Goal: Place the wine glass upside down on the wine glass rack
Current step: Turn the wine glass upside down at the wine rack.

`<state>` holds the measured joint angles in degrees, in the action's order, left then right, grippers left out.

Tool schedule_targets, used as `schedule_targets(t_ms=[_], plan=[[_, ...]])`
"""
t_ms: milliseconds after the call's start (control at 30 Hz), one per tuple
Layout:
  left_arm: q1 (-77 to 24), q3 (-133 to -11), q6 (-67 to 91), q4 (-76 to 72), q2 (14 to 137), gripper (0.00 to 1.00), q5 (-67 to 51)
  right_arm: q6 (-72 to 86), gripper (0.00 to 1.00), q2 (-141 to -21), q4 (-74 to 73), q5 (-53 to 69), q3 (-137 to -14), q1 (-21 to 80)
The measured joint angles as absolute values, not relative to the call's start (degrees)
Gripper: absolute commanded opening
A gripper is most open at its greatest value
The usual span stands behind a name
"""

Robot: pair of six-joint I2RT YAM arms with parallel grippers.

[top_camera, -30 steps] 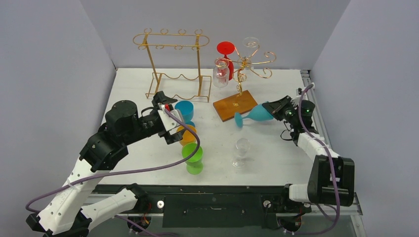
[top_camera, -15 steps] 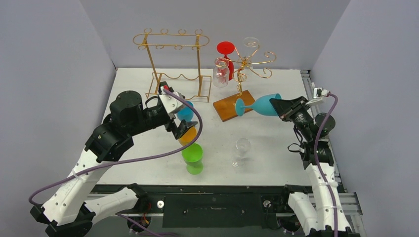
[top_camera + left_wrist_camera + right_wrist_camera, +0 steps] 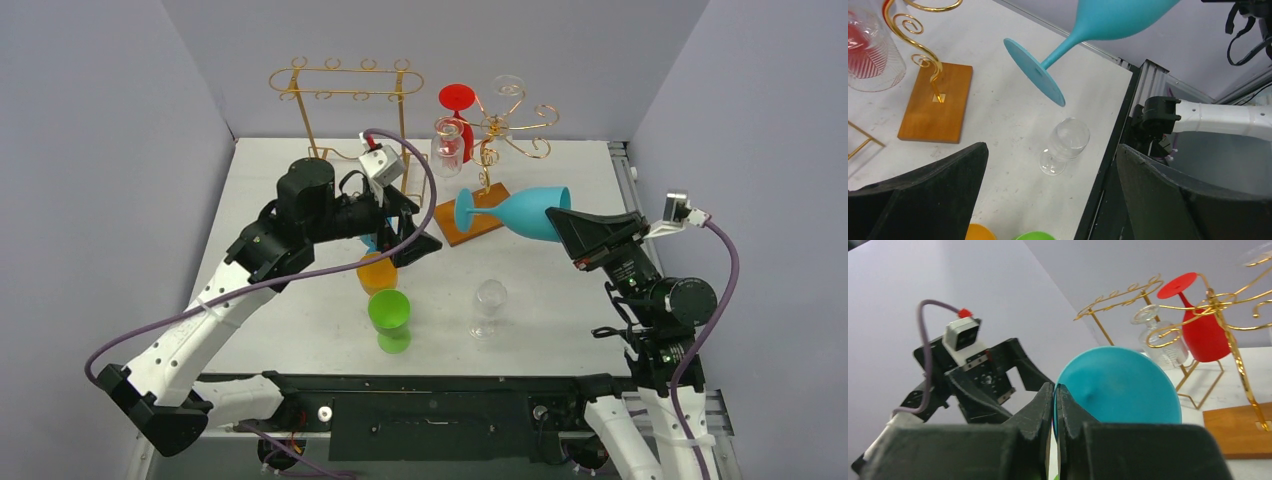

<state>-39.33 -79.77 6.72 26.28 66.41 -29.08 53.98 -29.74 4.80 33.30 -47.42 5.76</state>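
My right gripper is shut on the rim of a teal wine glass. It holds the glass in the air on its side, foot pointing left toward the gold spiral rack and above that rack's wooden base. In the right wrist view the fingers pinch the teal bowl's rim. My left gripper is open and empty, raised above the coloured glasses. Its wrist view shows the teal foot overhead.
The spiral rack holds a red glass and a clear glass upside down. A tall gold bar rack stands at the back left. A clear glass, a green one and an orange one stand on the table.
My right arm has lifted the teal glass up and to the left, over the wooden base. My left arm has swung right toward the table's middle, still open.
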Motion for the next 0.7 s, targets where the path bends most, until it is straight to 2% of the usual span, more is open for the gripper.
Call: schedule_targets(t_ms=[67,233,300,400,433,467,567,633,700], plan=[[-39.33,-79.77,9.32,24.53,68.07,0.86,-29.8,54.08,0.0,-29.87,5.13,32.45,-48.16,7.9],[-39.35,-80.12,13.3,21.56,71.75,0.8,-30.85,52.95,0.0,-32.14,4.8,29.41,-49.67,14.2],[-39.42,-80.53,13.87,21.23,72.4,0.73,-31.51,51.96,0.0,-33.32,4.25,28.12,-50.46,16.49],[-39.79,-81.1,14.26,20.82,72.44,0.57,-31.94,50.74,0.0,-34.96,3.99,26.3,-51.44,19.64],[-39.88,-81.38,14.26,20.67,72.44,0.46,-31.97,50.41,0.0,-35.29,3.99,25.74,-51.59,20.49],[-40.01,-81.49,14.15,20.49,72.44,0.32,-31.94,50.11,0.0,-35.57,3.99,25.28,-51.66,21.3],[-39.81,-81.67,12.8,21.19,72.4,0.09,-30.79,49.54,0.0,-35.75,4.29,23.24,-51.86,23.29],[-39.57,-81.8,12.38,21.34,72.42,0.0,-29.19,49.04,0.0,-35.75,4.45,23.0,-52.03,24.67],[-39.53,-82.15,11.97,21.61,72.47,0.0,-27.05,48.56,0.08,-35.75,4.4,23.05,-52.05,26.13]])
